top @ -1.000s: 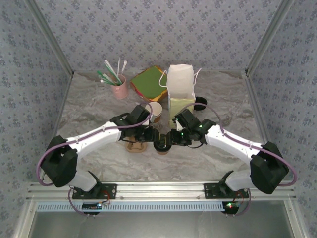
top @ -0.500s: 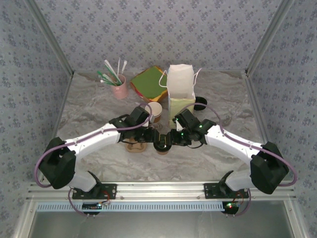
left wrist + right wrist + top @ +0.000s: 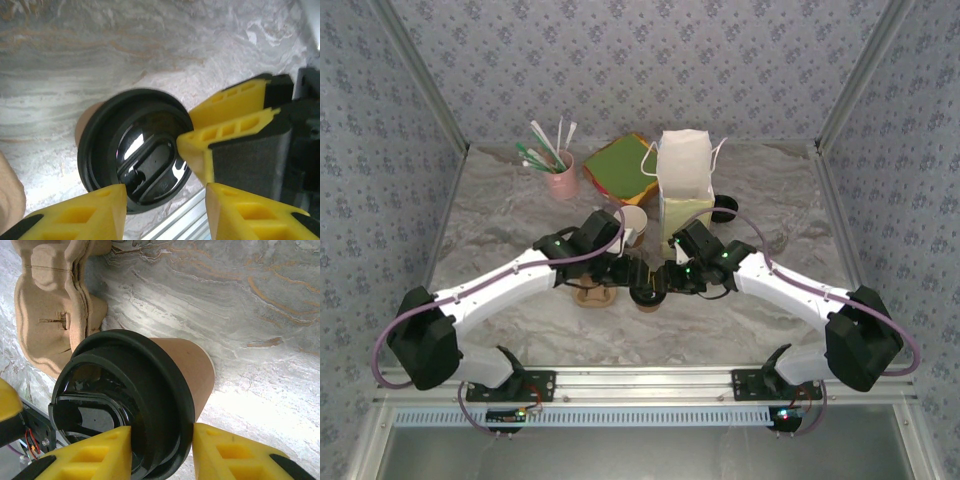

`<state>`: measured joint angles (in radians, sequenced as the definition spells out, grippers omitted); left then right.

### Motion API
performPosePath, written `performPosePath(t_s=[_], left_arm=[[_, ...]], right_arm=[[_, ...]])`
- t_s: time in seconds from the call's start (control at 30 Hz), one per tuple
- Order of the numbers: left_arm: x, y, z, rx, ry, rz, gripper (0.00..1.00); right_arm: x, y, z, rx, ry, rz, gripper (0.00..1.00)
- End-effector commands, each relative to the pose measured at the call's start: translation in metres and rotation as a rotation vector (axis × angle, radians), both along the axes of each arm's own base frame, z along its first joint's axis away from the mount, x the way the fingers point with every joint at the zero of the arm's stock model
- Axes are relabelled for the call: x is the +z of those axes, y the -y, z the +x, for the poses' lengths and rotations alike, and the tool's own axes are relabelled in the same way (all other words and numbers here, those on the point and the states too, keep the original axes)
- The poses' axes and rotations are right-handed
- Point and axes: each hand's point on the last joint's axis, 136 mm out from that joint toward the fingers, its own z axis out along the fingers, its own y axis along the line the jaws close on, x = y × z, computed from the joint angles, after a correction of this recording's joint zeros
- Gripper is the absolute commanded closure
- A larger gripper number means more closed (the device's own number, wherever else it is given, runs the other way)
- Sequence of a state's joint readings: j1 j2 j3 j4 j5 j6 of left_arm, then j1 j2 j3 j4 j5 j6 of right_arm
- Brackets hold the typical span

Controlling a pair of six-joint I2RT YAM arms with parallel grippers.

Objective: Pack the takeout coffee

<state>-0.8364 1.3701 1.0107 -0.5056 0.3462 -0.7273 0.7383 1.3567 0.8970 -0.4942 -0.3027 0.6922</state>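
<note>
Takeout coffee [image 3: 140, 380] sits on the counter [image 3: 260, 315], right claw [image 3: 162, 445] clamped on its lid rim; left claw [image 3: 165, 194] hovers over it, jaws apart

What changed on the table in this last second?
The left arm swung its elbow outward, toward the near left corner. The left hand stayed beside the takeout coffee, and its fingers now stand apart. The right hand stayed clamped on the coffee. The paper bag and the rest kept still.
</note>
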Motion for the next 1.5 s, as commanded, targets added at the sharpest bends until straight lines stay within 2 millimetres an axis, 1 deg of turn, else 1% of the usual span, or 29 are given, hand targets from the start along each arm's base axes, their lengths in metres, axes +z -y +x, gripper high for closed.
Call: performPosePath(t_s=[0.0, 0.17, 0.37, 0.73, 0.83, 0.9, 0.93, 1.03, 1.13, 1.23, 1.33, 1.47], left_arm=[[-0.015, -0.014, -0.02, -0.012, -0.048, 0.063, 0.54], [-0.024, -0.021, -0.024, -0.003, -0.053, 0.098, 0.55], [-0.033, -0.016, -0.02, -0.003, -0.061, 0.111, 0.55], [-0.013, -0.004, -0.014, -0.007, -0.043, 0.04, 0.55], [-0.013, -0.003, -0.013, -0.003, -0.046, 0.026, 0.56], [-0.015, -0.002, -0.013, -0.003, -0.051, 0.022, 0.6], [-0.015, -0.002, -0.013, -0.003, -0.051, 0.023, 0.61], [-0.017, -0.003, -0.011, 0.0, -0.049, 0.029, 0.59], [-0.022, -0.001, -0.011, -0.001, -0.055, 0.034, 0.58], [-0.032, -0.003, -0.009, 0.005, -0.066, 0.064, 0.59], [-0.051, -0.014, -0.012, 0.008, -0.079, 0.145, 0.61], [-0.069, -0.028, -0.021, 0.007, -0.1, 0.224, 0.62]], right_arm=[[-0.025, 0.019, -0.01, -0.029, -0.053, -0.112, 0.66], [-0.025, 0.019, -0.01, -0.03, -0.052, -0.109, 0.65], [-0.025, 0.018, -0.011, -0.027, -0.054, -0.108, 0.66], [-0.024, 0.018, -0.011, -0.025, -0.051, -0.11, 0.66], [-0.025, 0.018, -0.012, -0.025, -0.054, -0.111, 0.66], [-0.025, 0.018, -0.012, -0.025, -0.054, -0.113, 0.65], [-0.025, 0.018, -0.012, -0.025, -0.054, -0.113, 0.66], [-0.026, 0.019, -0.012, -0.025, -0.054, -0.114, 0.66], [-0.027, 0.019, -0.012, -0.025, -0.055, -0.116, 0.66], [-0.026, 0.018, -0.012, -0.024, -0.053, -0.114, 0.66], [-0.028, 0.018, -0.012, -0.023, -0.056, -0.114, 0.66], [-0.029, 0.018, -0.013, -0.021, -0.061, -0.114, 0.66]])
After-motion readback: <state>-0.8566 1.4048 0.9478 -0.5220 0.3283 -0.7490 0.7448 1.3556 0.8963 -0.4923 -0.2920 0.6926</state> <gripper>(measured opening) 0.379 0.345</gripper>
